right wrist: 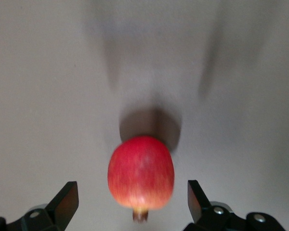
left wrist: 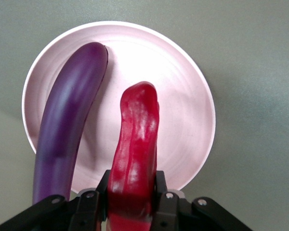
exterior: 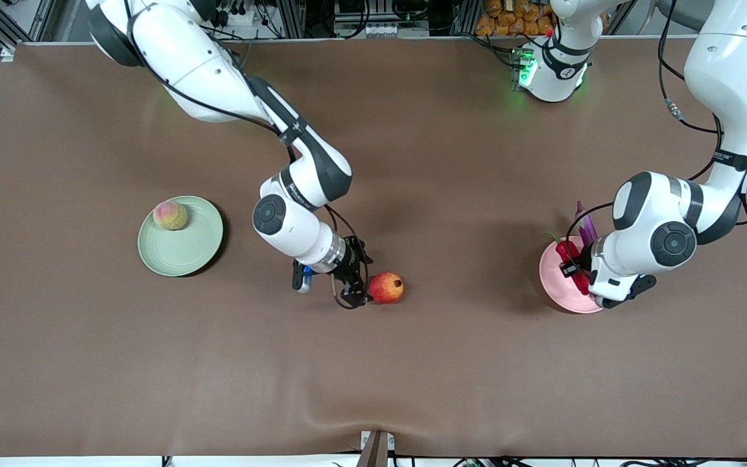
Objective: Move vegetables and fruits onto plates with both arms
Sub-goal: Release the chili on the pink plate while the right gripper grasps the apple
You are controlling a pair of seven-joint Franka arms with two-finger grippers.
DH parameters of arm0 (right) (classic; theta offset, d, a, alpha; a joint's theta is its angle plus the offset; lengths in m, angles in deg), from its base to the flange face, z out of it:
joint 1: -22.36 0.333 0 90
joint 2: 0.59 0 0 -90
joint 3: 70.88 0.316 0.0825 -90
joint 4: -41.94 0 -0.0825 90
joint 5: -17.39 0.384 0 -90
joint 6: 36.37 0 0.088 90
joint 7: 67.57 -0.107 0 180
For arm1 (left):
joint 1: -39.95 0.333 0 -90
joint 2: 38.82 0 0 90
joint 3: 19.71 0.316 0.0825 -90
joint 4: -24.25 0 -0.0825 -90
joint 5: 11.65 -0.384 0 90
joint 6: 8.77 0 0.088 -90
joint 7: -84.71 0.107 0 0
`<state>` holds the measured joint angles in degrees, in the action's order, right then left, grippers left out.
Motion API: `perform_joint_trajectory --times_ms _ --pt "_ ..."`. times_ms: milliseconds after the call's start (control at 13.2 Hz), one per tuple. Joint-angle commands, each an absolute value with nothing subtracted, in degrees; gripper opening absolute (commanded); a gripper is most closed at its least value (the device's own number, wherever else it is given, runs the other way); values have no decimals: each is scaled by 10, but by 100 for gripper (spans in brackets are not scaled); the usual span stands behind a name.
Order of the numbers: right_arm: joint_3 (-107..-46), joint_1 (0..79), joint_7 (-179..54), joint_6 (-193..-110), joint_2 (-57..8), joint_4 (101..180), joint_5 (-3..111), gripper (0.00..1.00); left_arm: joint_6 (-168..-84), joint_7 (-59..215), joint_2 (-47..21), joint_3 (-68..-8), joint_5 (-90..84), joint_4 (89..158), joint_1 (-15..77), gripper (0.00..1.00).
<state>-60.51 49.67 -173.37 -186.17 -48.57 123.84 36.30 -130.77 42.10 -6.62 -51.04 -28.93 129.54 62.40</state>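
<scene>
The round red-orange pomegranate (exterior: 386, 287) lies on the brown table cover (exterior: 412, 376) near its middle, on no plate yet. The right gripper (exterior: 355, 290) hangs just beside it with its fingers spread wide to either side, probably to close on the fruit for the pale green round plate (exterior: 201, 250), where the small fuzzy yellowish-pink peach (exterior: 170, 215) already rests.

Toward the left arm's end, the left gripper (left wrist: 133, 195) pinches the wrinkled red chili pepper (left wrist: 136, 144) over the pale pink round plate (left wrist: 183, 96), seemingly about to set it down. The long glossy purple eggplant (left wrist: 70, 120) lies on that plate beside the pepper, one end overhanging the rim.
</scene>
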Motion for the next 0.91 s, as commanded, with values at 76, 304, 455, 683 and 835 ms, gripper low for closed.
perform_joint_trajectory --times_ms 76,304,455,683,835 --pt "-608 507 -1752 -1883 -518 1203 351 100 -1301 441 -66 -515 -305 1289 645 76" --pt "-608 513 -1753 -1901 -535 1190 351 100 -1301 440 -71 -516 -305 1288 646 100" --pt "-605 516 -1753 -1925 -550 1183 351 100 -1300 437 -88 -517 -304 1288 644 100" --pt "-604 522 -1752 -1927 -567 1171 351 100 -1227 440 -127 -542 -297 1247 644 100" --pt "-603 527 -1752 -1928 -573 1170 351 100 -1125 444 -131 -571 -296 1176 645 100"
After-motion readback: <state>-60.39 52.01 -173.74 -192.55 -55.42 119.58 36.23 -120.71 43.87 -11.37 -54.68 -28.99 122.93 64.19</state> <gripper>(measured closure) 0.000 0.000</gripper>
